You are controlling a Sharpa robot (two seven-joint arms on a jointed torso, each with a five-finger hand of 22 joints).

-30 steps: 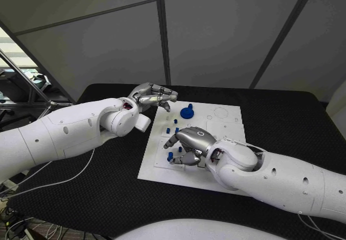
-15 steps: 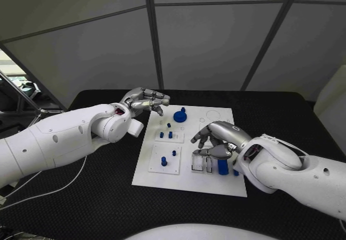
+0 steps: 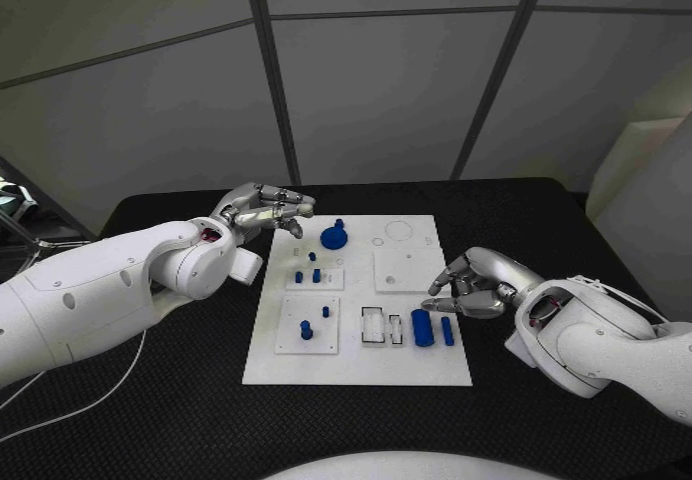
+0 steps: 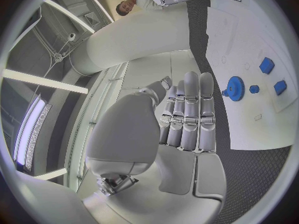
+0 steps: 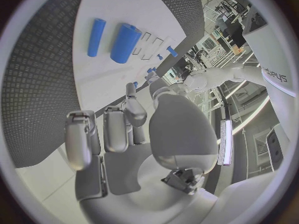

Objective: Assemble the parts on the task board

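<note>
Board (image 3: pixel 361 360) white, flat on black table (image 3: pixel 173 400), between the two hands. Left hand (image 3: pixel 267 210) poised just off the board's far left corner, fingers curled loosely inward, holding nothing; in the left wrist view, fingers (image 4: pixel 190 114) straight and side by side, empty. Blue gear-like disc (image 3: pixel 333 238) with a knob on top just beside that hand, on the board; seen also past the fingertips in the left wrist view (image 4: pixel 235 88). Small blue pegs (image 3: pixel 307 272) a little nearer the robot from that hand, upright in a small white block. Two more pegs (image 3: pixel 306 329) standing in a second block further toward the robot. Right hand (image 3: pixel 476 288) at the board's right edge, fingers bent and partly apart, gripping nothing. Thick blue cylinder (image 3: pixel 421 327) and thin blue rod (image 3: pixel 447 331) lying side by side on the board just beside that hand, untouched; both ahead of the fingertips in the right wrist view (image 5: pixel 125 43) (image 5: pixel 96 36). Two empty rectangular slots (image 3: pixel 384 327) just beyond the cylinder from the right hand.
</note>
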